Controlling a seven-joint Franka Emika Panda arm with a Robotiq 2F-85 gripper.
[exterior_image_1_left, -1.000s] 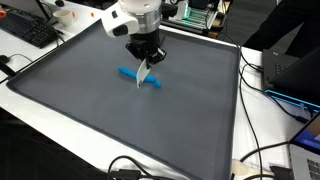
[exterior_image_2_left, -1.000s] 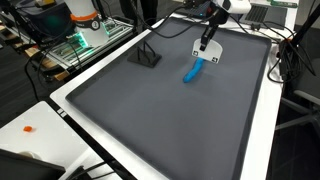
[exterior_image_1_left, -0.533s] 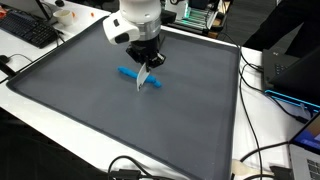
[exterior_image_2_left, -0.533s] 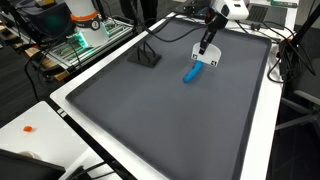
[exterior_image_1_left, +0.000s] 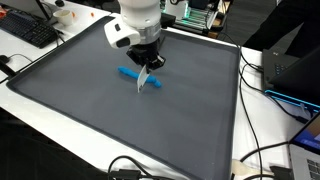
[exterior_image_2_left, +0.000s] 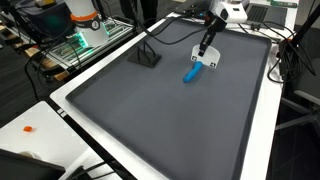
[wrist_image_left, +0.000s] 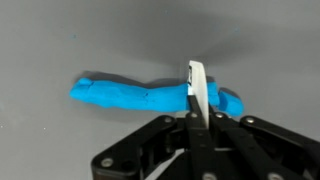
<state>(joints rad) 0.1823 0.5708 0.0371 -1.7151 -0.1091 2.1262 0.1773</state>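
A blue, finger-shaped lump (exterior_image_1_left: 128, 74) (exterior_image_2_left: 192, 72) (wrist_image_left: 125, 94) lies on the dark grey mat (exterior_image_1_left: 90, 100) (exterior_image_2_left: 150, 110). My gripper (exterior_image_1_left: 149, 64) (exterior_image_2_left: 207, 48) (wrist_image_left: 197, 118) hangs just above it, shut on a thin white blade (exterior_image_1_left: 144, 79) (exterior_image_2_left: 213, 62) (wrist_image_left: 197, 88). In the wrist view the blade stands edge-on across the lump near its right end and points down at it. Whether the blade's tip touches the lump or the mat I cannot tell.
A small black stand (exterior_image_2_left: 147, 56) sits on the mat's far side. A keyboard (exterior_image_1_left: 30, 30) lies off one corner, and cables (exterior_image_1_left: 265, 160) and a dark laptop (exterior_image_1_left: 290, 70) lie off the other side. A small orange bit (exterior_image_2_left: 28, 128) rests on the white table.
The wrist has come down a little over the blue lump. The blade stays gripped and the lump has not moved.
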